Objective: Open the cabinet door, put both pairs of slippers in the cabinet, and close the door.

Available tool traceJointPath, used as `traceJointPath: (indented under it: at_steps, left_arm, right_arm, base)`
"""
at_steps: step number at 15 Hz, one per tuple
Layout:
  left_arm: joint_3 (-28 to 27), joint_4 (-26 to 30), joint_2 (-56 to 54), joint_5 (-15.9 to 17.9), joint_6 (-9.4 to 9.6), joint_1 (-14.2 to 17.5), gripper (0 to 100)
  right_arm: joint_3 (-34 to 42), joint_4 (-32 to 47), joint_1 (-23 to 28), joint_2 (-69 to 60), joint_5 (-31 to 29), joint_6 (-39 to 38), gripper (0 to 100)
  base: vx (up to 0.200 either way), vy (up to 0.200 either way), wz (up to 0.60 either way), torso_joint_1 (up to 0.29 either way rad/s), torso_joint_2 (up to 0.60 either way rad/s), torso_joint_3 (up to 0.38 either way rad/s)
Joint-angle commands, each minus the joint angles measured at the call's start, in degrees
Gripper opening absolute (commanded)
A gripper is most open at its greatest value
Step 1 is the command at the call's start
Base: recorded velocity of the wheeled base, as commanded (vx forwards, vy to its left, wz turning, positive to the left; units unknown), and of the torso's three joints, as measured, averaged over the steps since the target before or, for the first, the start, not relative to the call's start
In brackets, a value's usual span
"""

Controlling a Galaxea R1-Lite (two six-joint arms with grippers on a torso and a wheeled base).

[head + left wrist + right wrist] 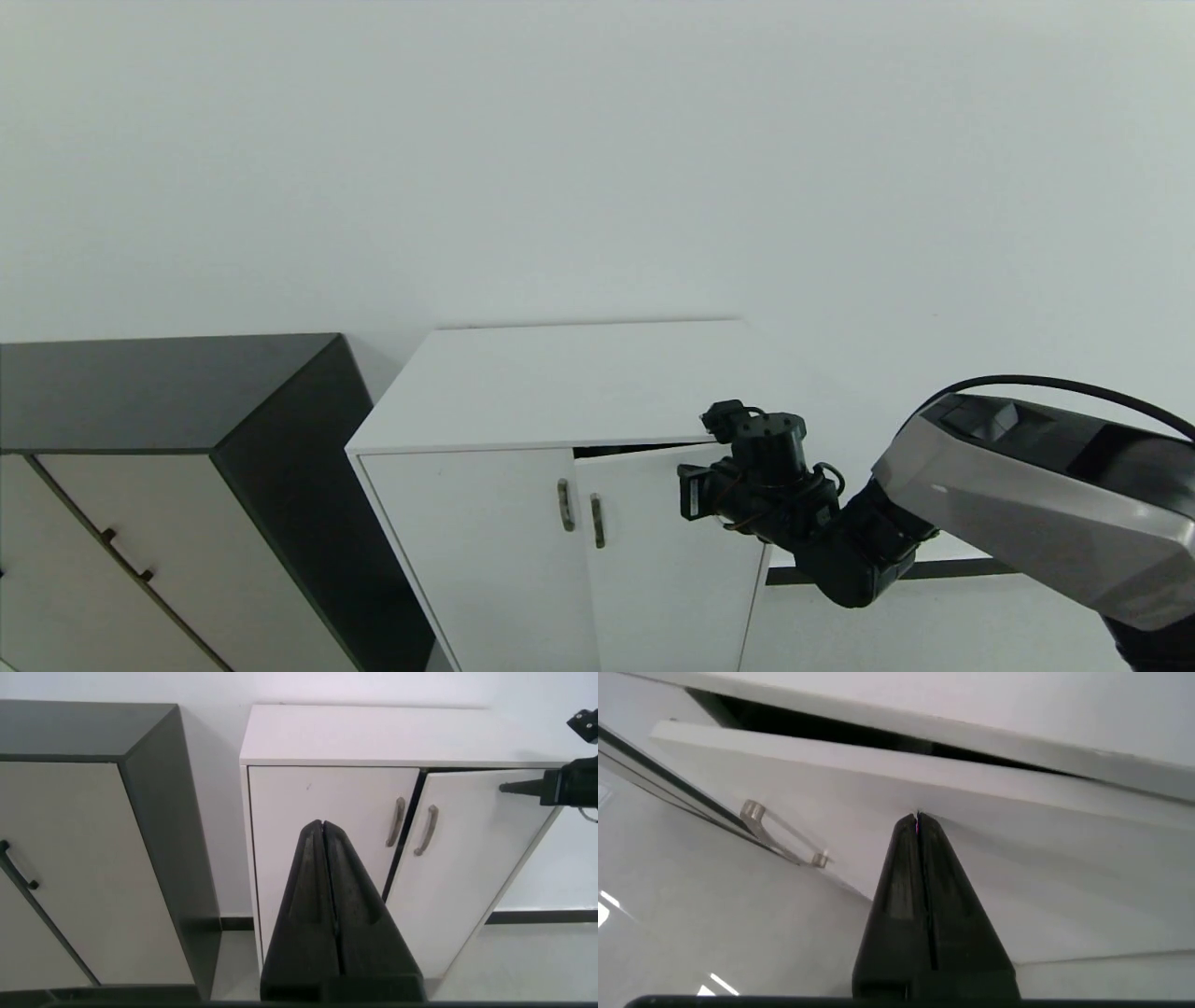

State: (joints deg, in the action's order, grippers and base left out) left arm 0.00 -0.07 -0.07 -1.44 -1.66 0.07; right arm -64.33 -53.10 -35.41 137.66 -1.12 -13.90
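The white cabinet (pixel 560 392) has two doors with metal handles at the middle. Its right door (pixel 672 569) stands slightly ajar, with a dark gap along its top edge. My right gripper (pixel 721 464) is shut, and its tip (pixel 918 819) rests against the front of that door (pixel 1046 887) near the upper corner, away from the handle (pixel 785 840). The left wrist view shows the same gripper (pixel 523 787) at the ajar door (pixel 467 859). My left gripper (pixel 323 826) is shut on nothing and hangs well back from the cabinet (pixel 355 737), facing its left door.
A dark cabinet (pixel 168 392) with pale doors stands right beside the white one on its left. A white wall runs behind both. A dark skirting strip (pixel 962 567) lines the wall to the right.
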Motion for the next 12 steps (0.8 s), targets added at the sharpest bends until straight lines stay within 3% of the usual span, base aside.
traceJointPath:
  at_steps: [1, 12]
  left_arm:
    - [0.0, 0.0, 0.1, -0.1, -0.01, 0.0, 0]
    - [0.0, 0.0, 0.1, -0.1, -0.01, 0.0, 0]
  right_arm:
    - [-0.9, -0.1, 0.0, 0.5, 0.0, -0.1, 0]
    - [-3.5, 2.0, 1.3, 1.3, -0.1, -0.1, 0]
  base:
    - [0.000, 0.000, 0.00, 0.000, 0.00, 0.000]
    - [0.000, 0.000, 0.00, 0.000, 0.00, 0.000]
